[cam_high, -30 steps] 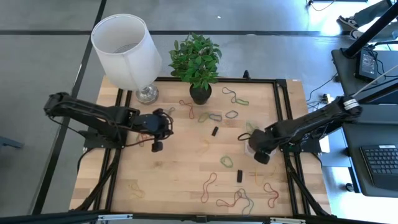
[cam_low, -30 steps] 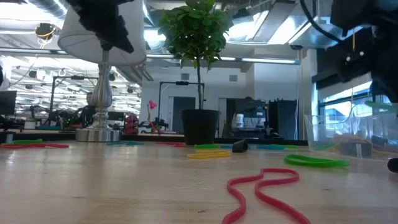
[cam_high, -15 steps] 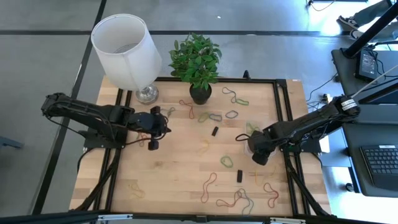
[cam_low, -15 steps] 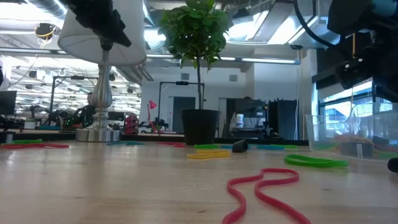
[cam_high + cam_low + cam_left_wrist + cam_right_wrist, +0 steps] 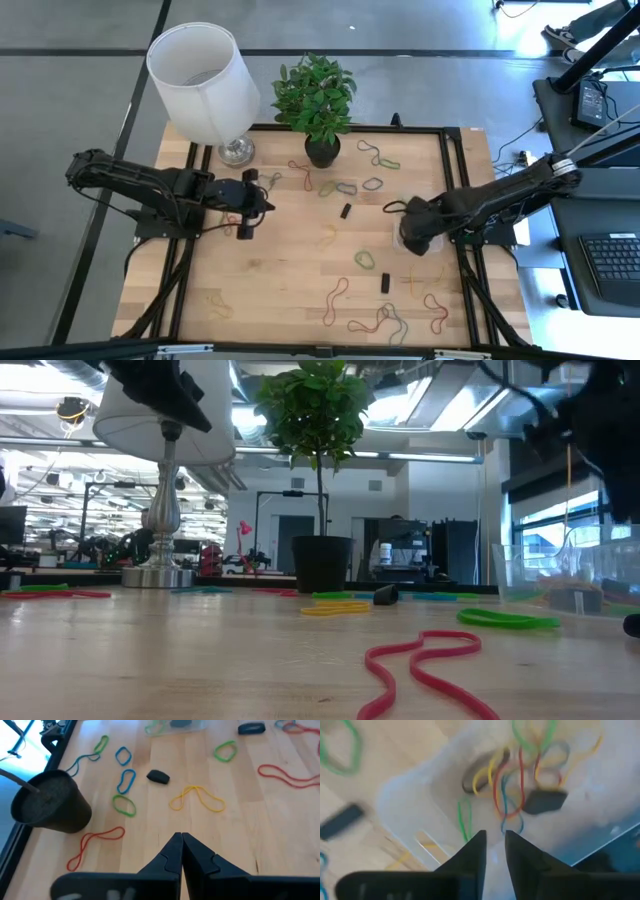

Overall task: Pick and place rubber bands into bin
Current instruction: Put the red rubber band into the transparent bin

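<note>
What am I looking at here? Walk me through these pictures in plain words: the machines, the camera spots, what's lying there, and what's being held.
These are two dark robot arms at a wooden table, each ending in a two-finger gripper. One picture looks straight down on the table. Another looks level across the tabletop. The last two come from cameras on the arms' wrists.

Scattered on the table are coloured rubber bands and a few small black blocks. A lamp and a potted plant stand at the far edge.

The left gripper hangs over the table's left side, fingers shut, holding nothing. The right gripper is over the clear bin, fingers slightly apart and empty. Several bands and a black block already lie in the bin.
</note>
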Controlling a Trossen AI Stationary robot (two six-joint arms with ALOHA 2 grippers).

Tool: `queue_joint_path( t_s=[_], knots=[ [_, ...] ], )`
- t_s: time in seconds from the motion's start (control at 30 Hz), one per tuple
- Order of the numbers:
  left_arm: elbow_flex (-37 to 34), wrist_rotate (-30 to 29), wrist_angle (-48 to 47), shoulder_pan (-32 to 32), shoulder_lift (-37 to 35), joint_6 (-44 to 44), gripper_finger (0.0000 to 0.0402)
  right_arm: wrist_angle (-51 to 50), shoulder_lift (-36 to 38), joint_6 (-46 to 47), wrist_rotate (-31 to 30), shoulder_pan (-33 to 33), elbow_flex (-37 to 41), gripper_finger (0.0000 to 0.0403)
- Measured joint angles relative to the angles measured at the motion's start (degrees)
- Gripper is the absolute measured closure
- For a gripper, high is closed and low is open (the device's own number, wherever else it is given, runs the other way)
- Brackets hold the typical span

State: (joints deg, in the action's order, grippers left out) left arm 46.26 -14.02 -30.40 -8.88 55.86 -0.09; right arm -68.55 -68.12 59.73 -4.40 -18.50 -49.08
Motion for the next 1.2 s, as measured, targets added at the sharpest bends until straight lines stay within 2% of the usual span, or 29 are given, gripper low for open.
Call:
queue_joint_path(
  t_s=[0.13, 0.27, 0.43, 0.73, 0.83, 1.0, 1.2],
  knots=[
    [0.6, 0.1, 0.4, -0.9, 0.9, -3.3, 0.0399, 1.2, 4.5, -0.1, -6.1, -2.6, -1.5, 0.0355],
    [4.1, -1.4, 0.6, -4.9, 5.0, -5.3, 0.04, 3.6, 10.8, 1.6, -12.6, -8.1, -0.6, 0.0381],
    [11.3, -7.4, 0.5, -9.7, 15.5, -8.6, 0.0399, 6.7, 17.1, 2.8, -17.8, -14.4, -0.1, 0.0398],
    [26.7, -8.9, 0.4, -11.7, 36.5, -19.3, 0.0389, 14.3, 19.6, -9.2, -19.3, -18.6, 0.0, 0.0388],
    [32.1, -7.6, 0.3, -11.8, 42.9, -25.3, 0.0368, 15.6, 19.5, -13.3, -19.2, -19.1, 0.0, 0.0395],
    [40.0, -5.9, 0.3, -11.8, 51.9, -34.4, 0.0315, 16.0, 19.5, -15.1, -19.1, -20.1, 0.0, 0.0399],
    [46.9, -5.3, 0.2, -12.2, 61.8, -36.5, 0.0254, 16.2, 19.5, -16.6, -19.0, -21.3, 0.0, 0.0385]
  ],
)
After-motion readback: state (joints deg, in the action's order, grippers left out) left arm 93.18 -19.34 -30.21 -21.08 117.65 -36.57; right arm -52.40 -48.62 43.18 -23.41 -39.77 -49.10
